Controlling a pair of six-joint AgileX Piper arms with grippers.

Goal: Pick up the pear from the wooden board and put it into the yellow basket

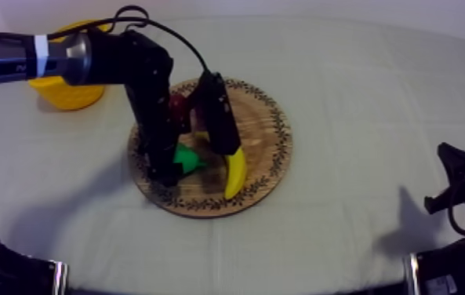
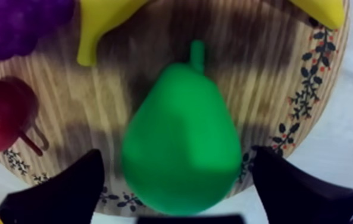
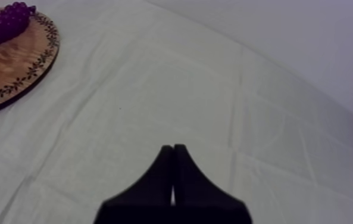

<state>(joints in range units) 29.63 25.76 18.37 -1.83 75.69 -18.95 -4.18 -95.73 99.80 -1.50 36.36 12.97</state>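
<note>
Board (image 1: 270, 149) bears one pear (image 2: 181, 137), one banana (image 1: 235, 174).

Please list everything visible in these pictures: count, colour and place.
round wooden board with patterned rim: 1, brown, table's middle
green toy pear: 1, green, on the board
yellow toy banana: 1, yellow, on the board
bunch of purple toy grapes: 1, purple, on the board
small red fruit: 1, red, on the board, beside the grapes
yellow basket: 1, yellow, far left, off the board
grey-white cloth: 1, covering the table
left gripper: 1, black, open around the pear
right gripper: 1, black, shut, above bare cloth
</note>
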